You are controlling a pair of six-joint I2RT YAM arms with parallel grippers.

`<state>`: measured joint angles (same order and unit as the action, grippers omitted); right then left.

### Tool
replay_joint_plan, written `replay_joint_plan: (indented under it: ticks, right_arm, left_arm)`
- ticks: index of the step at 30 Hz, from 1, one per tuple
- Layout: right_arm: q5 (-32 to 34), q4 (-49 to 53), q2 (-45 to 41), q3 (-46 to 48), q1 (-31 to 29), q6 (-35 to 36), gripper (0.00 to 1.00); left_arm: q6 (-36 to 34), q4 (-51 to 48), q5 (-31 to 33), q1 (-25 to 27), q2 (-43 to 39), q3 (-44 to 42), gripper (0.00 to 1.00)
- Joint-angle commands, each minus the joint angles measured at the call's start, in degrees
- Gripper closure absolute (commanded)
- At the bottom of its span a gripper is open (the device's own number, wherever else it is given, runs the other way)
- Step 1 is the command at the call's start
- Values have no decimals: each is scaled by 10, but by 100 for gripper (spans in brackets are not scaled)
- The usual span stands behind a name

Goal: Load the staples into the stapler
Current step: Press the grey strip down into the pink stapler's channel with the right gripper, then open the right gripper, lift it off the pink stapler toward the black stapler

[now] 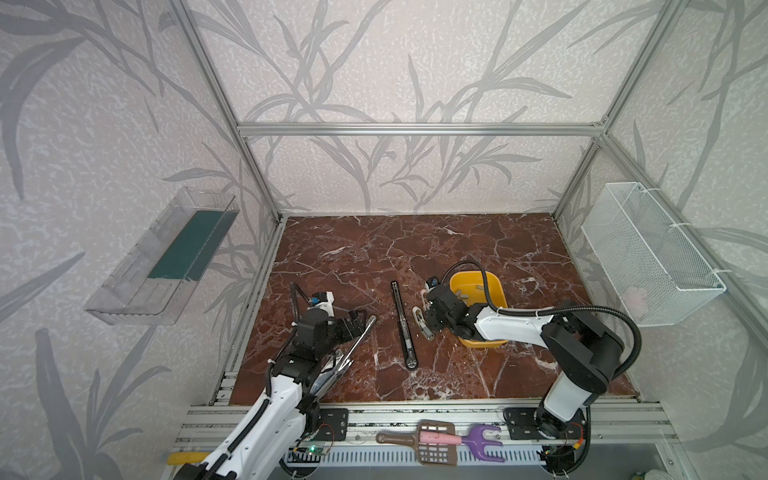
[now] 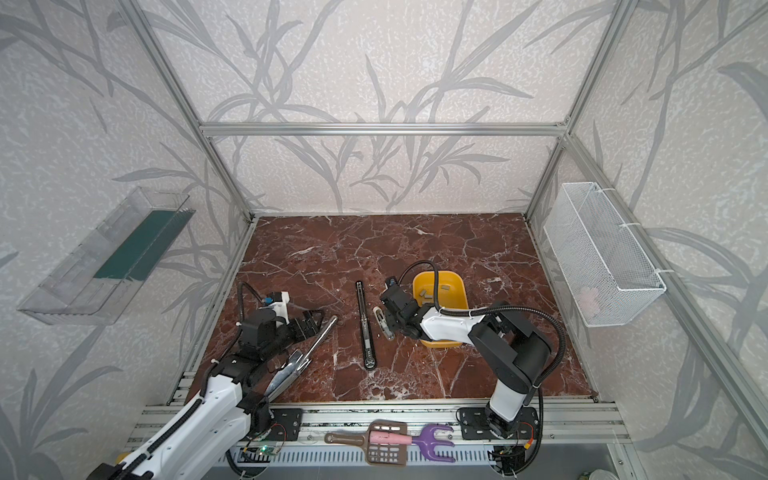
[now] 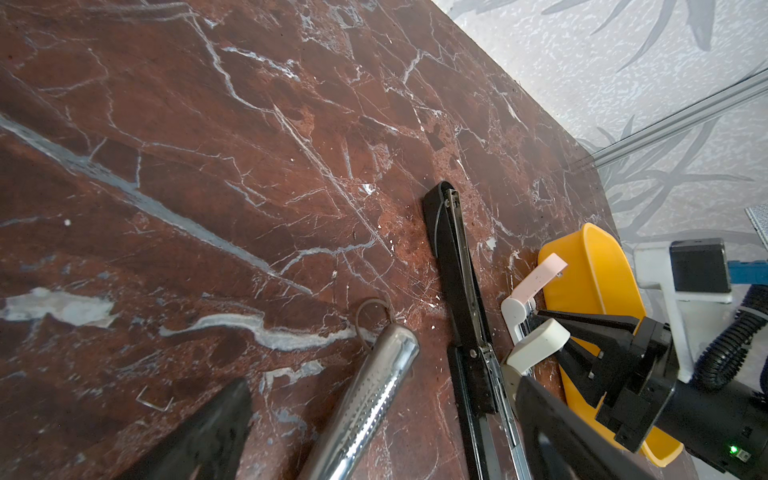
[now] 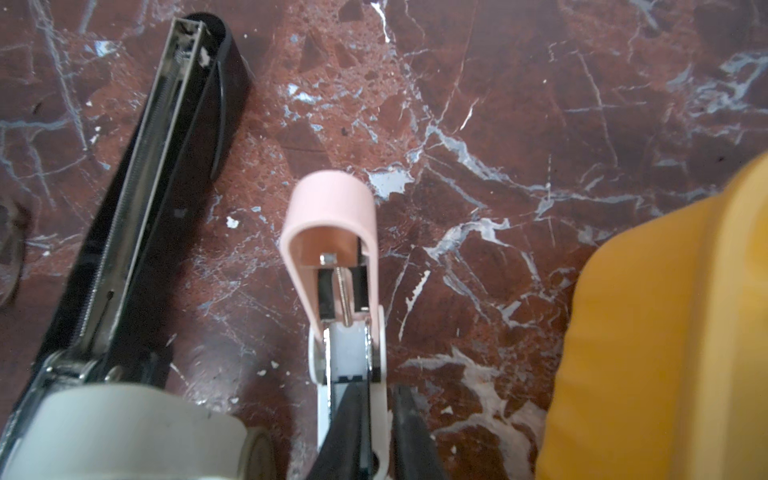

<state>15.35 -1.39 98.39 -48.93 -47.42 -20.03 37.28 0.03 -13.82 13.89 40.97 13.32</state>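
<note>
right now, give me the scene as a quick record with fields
right gripper: shut on the base of the pink stapler, whose lid is hinged open
left gripper: open, chrome stapler lying between its fingers, not gripped
black stapler: opened flat, mid-table
staples: grey strips in the yellow tub
tub position: beside the pink stapler, under the right arm

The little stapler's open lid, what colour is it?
Pale pink. The little stapler's lid shows best in the right wrist view.

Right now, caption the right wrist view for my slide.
Right gripper pinching the open pink stapler, between black stapler and yellow tray.
</note>
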Motion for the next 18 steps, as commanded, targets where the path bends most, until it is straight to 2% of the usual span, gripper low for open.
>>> replay_joint_plan:
  ticks: [1,6,9,14,18]
  right_arm:
    - [12,30,11,-6,-1,-8,83]
    - [10,44,-2,-9,-1,-5,83]
    - [11,65,-39,-14,-5,-4,83]
    - [73,100,-127,5,-39,-21,72]
    - [105,105,-217,49,-88,-34,66]
  left_arm:
    - [6,10,0,3,-1,-5,1]
    - [6,10,0,3,-1,-4,1]
    - [8,11,-6,3,-4,5,1]
    - [52,90,-53,4,-32,0,1]
    - [90,38,28,5,-91,13,1]
